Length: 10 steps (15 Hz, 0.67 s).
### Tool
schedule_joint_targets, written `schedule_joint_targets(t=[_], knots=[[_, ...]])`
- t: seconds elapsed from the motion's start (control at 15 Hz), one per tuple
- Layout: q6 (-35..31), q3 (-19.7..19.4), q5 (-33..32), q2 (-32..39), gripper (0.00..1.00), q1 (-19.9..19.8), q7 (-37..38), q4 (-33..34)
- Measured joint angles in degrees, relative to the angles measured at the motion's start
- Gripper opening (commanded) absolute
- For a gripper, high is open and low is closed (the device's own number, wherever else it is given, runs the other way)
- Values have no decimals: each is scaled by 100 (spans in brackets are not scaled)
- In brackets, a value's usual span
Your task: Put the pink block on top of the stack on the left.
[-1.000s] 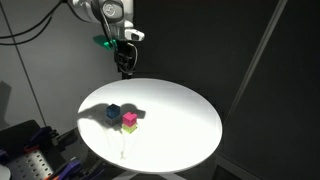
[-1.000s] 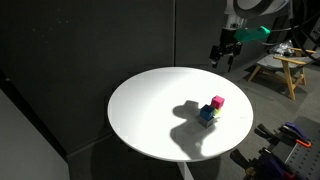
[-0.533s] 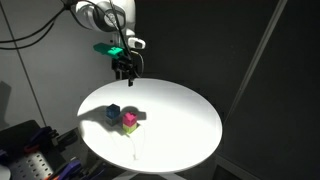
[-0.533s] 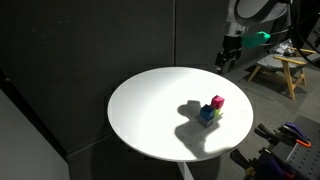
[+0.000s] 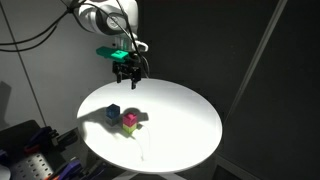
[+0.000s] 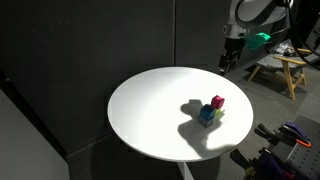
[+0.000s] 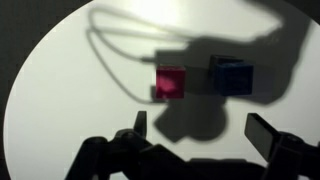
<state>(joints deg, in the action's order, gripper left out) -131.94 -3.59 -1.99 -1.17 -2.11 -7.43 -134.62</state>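
Observation:
The pink block [image 5: 130, 118] sits on top of a yellow-green cube [image 5: 131, 128] on the round white table [image 5: 180, 120]. Beside it stands the blue stack [image 5: 114, 111]. Both also show in an exterior view, the pink block [image 6: 218, 101] next to the blue stack [image 6: 206, 114]. My gripper [image 5: 127, 72] hangs open and empty above the table's far edge, well above the cubes, and shows in an exterior view [image 6: 226, 63]. In the wrist view the pink block [image 7: 171, 82] and the blue stack [image 7: 231, 75] lie ahead of my open gripper [image 7: 200, 128].
Dark curtains surround the table. A wooden chair [image 6: 284, 68] stands behind the arm. Equipment [image 5: 30, 150] sits on a worktop by the table's edge. The arm's shadow [image 7: 190, 110] falls across the cubes.
My gripper has come down a little and moved slightly toward the cubes. The cubes have not moved.

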Motion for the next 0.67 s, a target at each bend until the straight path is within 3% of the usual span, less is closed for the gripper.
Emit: schedule_joint_targets(t=[0.67], knots=[[-471,-107,-91,397,100,-166,70,-76]])
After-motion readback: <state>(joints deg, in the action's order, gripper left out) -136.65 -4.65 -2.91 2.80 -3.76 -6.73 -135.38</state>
